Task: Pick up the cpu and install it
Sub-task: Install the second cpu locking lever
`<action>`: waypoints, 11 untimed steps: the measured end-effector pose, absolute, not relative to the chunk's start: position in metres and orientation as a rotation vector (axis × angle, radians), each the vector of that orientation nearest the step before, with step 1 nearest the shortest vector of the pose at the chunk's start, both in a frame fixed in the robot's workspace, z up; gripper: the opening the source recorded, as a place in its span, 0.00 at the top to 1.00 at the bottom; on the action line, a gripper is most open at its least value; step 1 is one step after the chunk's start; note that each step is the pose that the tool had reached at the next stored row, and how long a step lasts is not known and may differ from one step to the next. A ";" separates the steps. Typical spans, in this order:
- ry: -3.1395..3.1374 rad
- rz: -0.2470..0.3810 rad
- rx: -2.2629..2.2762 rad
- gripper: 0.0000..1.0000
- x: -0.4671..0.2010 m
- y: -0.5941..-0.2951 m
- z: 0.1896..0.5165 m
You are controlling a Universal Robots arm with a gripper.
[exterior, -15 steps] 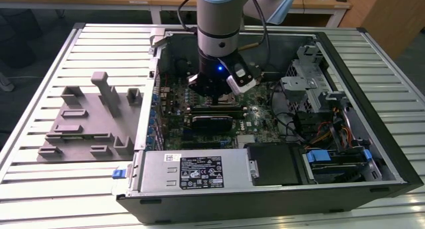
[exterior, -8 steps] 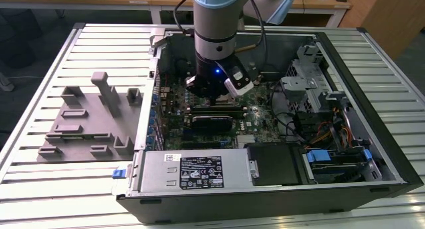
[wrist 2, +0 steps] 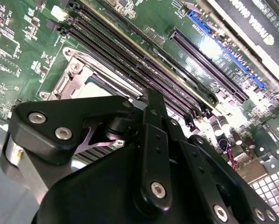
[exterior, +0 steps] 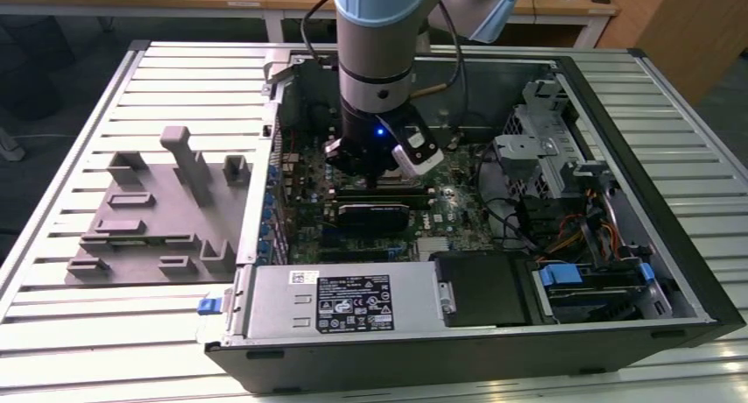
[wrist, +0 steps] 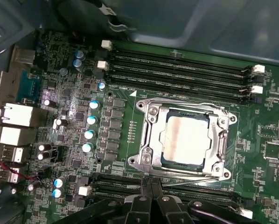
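Inside the case [exterior: 654,245], on the board: cpu [wrist: 185,140] lying flat in the socket [wrist: 223,140], frame down around its edges, silvery plate facing up. Square, so no real long axis — sides parallel to the memory slots [wrist: 177,70]. Probably light, rigid, slick on top, fragile underneath; best held by opposite edges. End effector [wrist: 151,198] just beside the socket, fingers pressed together — holding nothing.
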State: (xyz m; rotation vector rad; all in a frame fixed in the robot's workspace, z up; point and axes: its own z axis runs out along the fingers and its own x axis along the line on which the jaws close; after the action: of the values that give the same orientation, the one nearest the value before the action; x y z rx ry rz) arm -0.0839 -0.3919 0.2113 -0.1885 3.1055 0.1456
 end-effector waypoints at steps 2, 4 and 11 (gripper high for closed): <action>3.104 0.161 -0.195 0.89 -0.085 -0.393 0.210; 3.101 0.186 -0.201 0.89 -0.085 -0.394 0.209; 3.094 0.249 -0.215 0.89 -0.086 -0.398 0.207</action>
State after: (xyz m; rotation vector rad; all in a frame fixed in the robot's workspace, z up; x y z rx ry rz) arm -0.0858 -0.3977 0.2067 -0.2152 3.0939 0.2487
